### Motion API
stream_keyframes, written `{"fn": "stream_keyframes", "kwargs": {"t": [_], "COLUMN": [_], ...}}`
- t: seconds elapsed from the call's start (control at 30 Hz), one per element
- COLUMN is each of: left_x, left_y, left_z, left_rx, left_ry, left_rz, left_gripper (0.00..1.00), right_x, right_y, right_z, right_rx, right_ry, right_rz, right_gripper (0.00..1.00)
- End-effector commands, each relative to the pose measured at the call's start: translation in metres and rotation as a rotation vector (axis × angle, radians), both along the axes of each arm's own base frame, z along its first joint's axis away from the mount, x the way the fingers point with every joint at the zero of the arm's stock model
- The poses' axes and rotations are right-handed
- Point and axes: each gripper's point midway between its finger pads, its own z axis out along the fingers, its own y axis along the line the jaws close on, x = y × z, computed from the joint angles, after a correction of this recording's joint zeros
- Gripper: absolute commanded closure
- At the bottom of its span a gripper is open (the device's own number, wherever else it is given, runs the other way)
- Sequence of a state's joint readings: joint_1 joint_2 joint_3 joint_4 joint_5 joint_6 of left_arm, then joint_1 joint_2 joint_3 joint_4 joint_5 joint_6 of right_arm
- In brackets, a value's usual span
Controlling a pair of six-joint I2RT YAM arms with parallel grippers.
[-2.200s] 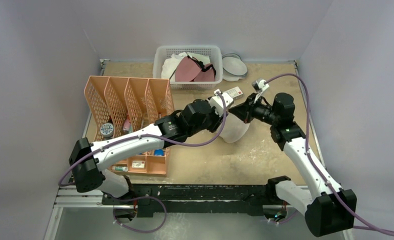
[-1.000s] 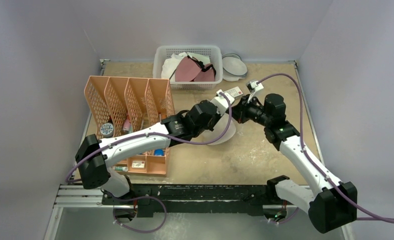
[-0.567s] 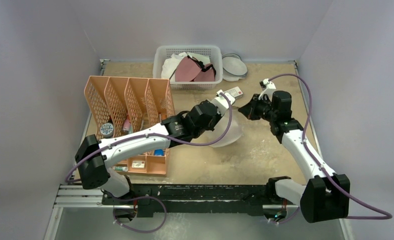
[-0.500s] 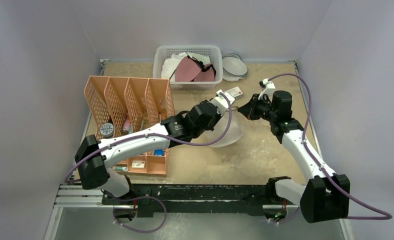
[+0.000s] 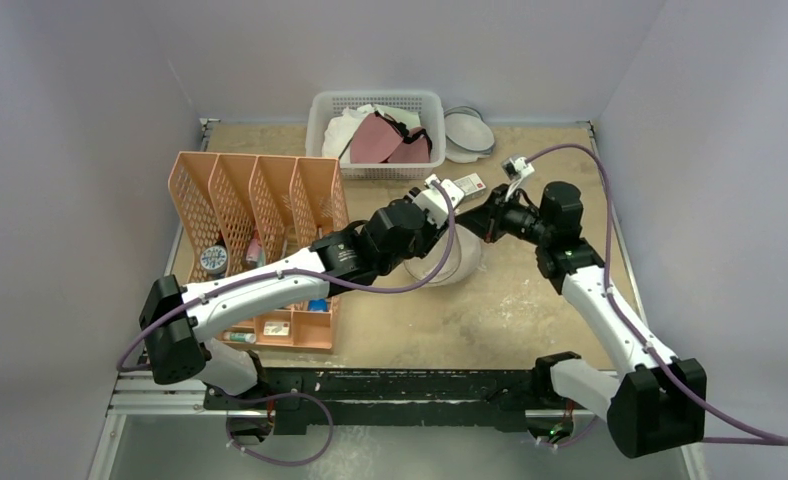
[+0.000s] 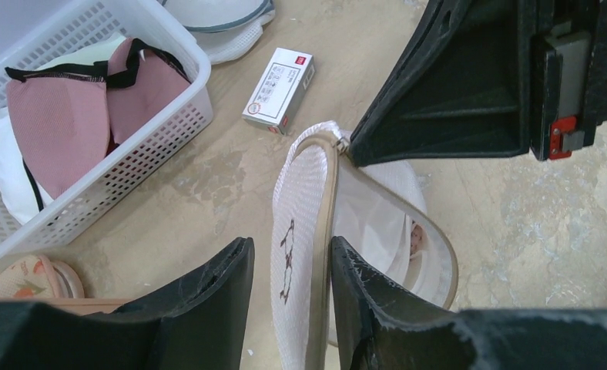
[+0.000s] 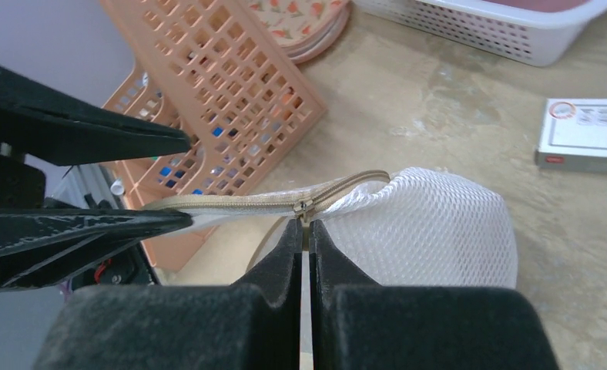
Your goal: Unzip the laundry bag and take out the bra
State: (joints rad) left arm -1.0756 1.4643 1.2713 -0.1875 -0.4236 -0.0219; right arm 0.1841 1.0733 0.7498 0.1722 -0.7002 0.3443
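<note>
Zip part open on white round mesh laundry bag (image 6: 299, 181). Left pincer (image 6: 291, 254) part open around its rim. Right pincer (image 7: 305, 225) pressed together on the metal zip pull (image 7: 305, 206). Pale pink bra (image 6: 417, 237) inside, not yet removed.

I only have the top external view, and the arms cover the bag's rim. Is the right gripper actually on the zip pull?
Observer: Yes. In the right wrist view the right gripper is shut on the zip pull at the rim of the laundry bag.
Operator: Is the bag open at all?
Observer: Partly. The left wrist view shows a gap between its flat face and the dome.
Operator: Can you see anything inside?
Observer: A small pinkish patch shows in that gap, but there is too little of it to say it is the bra.
</note>
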Motion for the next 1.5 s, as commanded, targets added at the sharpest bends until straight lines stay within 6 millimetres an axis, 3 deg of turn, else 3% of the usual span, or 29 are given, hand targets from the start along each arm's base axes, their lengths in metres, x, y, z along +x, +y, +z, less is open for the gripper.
{"fn": "stream_keyframes", "kwargs": {"t": [0.0, 0.17, 0.37, 0.53, 0.63, 0.8, 1.0, 1.2, 1.3, 1.47], "left_x": [0.004, 0.012, 0.01, 0.005, -0.001, -0.01, -0.01, -0.007, -0.003, 0.003], "left_y": [-0.002, 0.002, 0.004, 0.007, 0.012, 0.019, 0.031, 0.033, 0.034, 0.034], "left_z": [0.015, -0.001, -0.008, -0.004, 0.006, 0.025, 0.04, 0.036, 0.028, 0.015], "left_rx": [-0.038, 0.043, 0.111, 0.153, 0.147, 0.093, 0.076, 0.085, 0.132, 0.19], "left_ry": [-0.028, -0.027, -0.058, -0.107, -0.154, -0.198, -0.234, -0.243, -0.247, -0.246], "left_rz": [0.021, 0.079, 0.098, 0.113, 0.126, 0.134, 0.177, 0.207, 0.233, 0.273], "left_gripper": [0.59, 0.62, 0.78, 1.0, 1.0, 1.0, 1.0, 1.0, 0.99, 0.81], "right_x": [-0.01, -0.011, -0.013, -0.012, -0.012, 0.014, 0.036, 0.031, 0.019, -0.001], "right_y": [0.021, 0.03, 0.03, 0.025, 0.022, -0.002, -0.024, -0.011, 0.006, 0.019], "right_z": [0.029, 0.029, 0.028, 0.023, 0.013, 0.001, -0.01, -0.001, 0.006, 0.008], "right_rx": [0.025, 0.024, 0.021, -0.003, -0.022, -0.083, -0.11, -0.112, -0.083, -0.071], "right_ry": [-0.126, -0.126, -0.127, -0.11, -0.066, -0.043, -0.009, -0.059, -0.076, -0.073], "right_rz": [0.095, 0.118, 0.119, 0.091, 0.068, -0.126, -0.211, -0.081, 0.048, 0.148], "right_gripper": [1.0, 1.0, 1.0, 1.0, 1.0, 1.0, 1.0, 1.0, 1.0, 1.0]}}
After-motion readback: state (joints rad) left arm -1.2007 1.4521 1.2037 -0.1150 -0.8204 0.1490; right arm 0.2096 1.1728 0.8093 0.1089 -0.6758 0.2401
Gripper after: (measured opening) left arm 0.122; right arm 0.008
